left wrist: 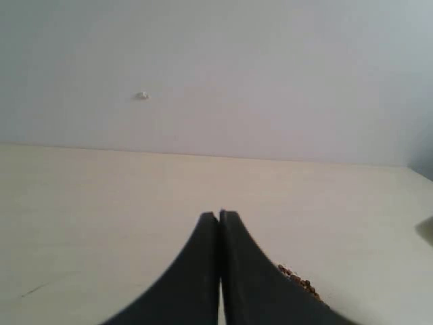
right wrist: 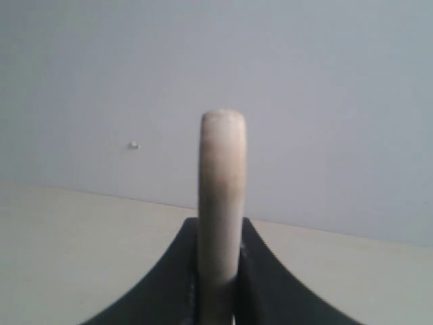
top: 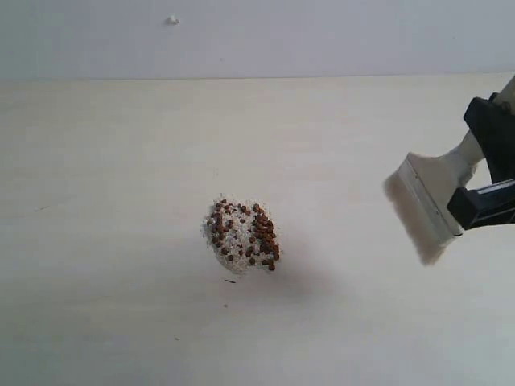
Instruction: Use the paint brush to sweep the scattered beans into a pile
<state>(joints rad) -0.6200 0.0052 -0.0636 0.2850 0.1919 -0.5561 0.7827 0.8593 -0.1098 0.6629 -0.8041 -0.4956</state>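
Well — tiny reddish-brown beans point(top: 259, 233), one mound.

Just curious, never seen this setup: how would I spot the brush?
Start at the right edge of the pale tabletop. There a black claw grips a wide flat paint brush with off-white bristles. Unlike the reddish-brown beans heaped mid-table, it is one large pale tool.

Beans point(top: 261, 233): small reddish-brown rounds, gathered in one compact roundish pile mid-scene, mixed with pale crumbs point(top: 229, 251); edge of pile also visible in left wrist view point(left wrist: 301, 279). Paint brush point(top: 430, 197): wide, flat, off-white bristles, cream handle, tilted with bristles pointing down toward the pile side, well apart from the beans, far right.
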